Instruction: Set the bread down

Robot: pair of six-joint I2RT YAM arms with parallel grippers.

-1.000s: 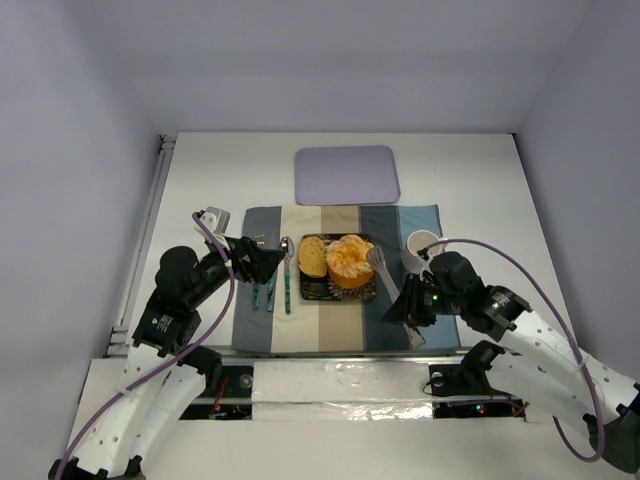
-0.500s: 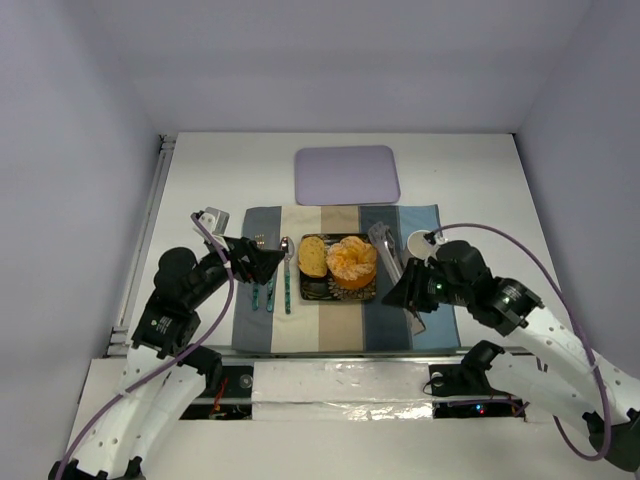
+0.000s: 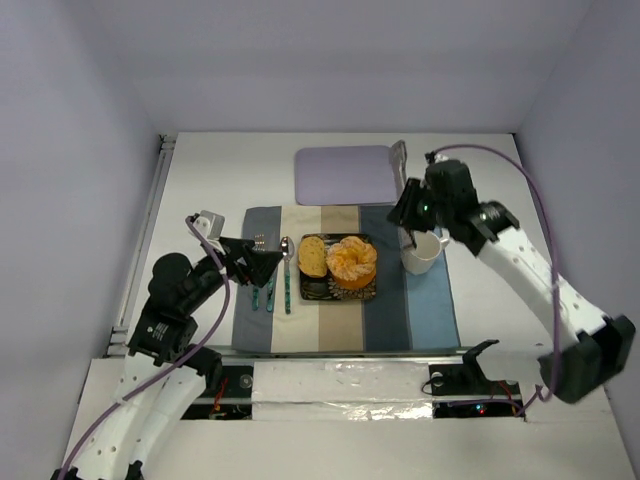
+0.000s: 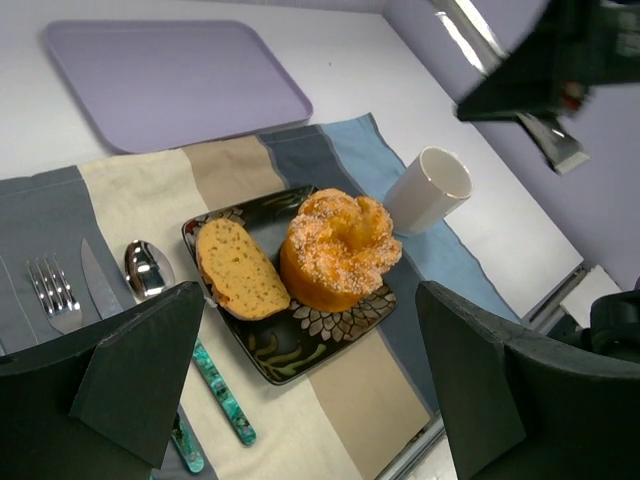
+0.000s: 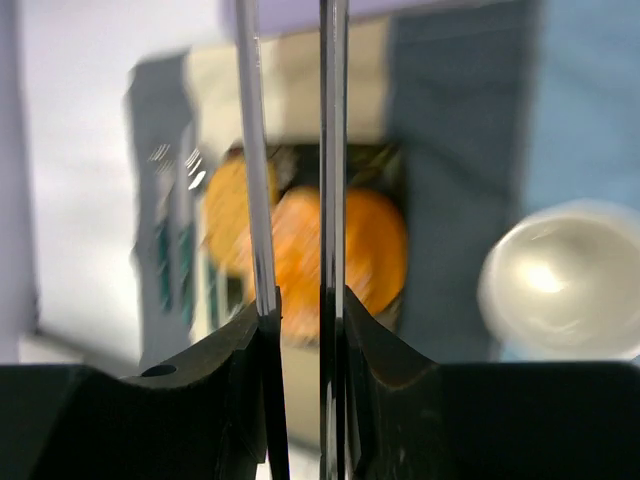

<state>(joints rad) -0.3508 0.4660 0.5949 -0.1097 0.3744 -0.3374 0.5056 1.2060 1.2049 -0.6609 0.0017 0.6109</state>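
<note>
the right pincer [image 3: 408, 205] is clenched on metal tongs [image 3: 399, 162], raised above the cup [image 3: 422, 250]; the left pincer [image 4: 310, 300] hangs released. the bread [image 4: 238, 268] lies on the dark plate [image 4: 270, 362], just below and ahead of the left pincer and well off to the side of the right one, just beside the round bun [image 4: 335, 250]. the thin tongs could twist in that grip, clip the cup on the way down, or shove the bun and crumble the slice.
</note>
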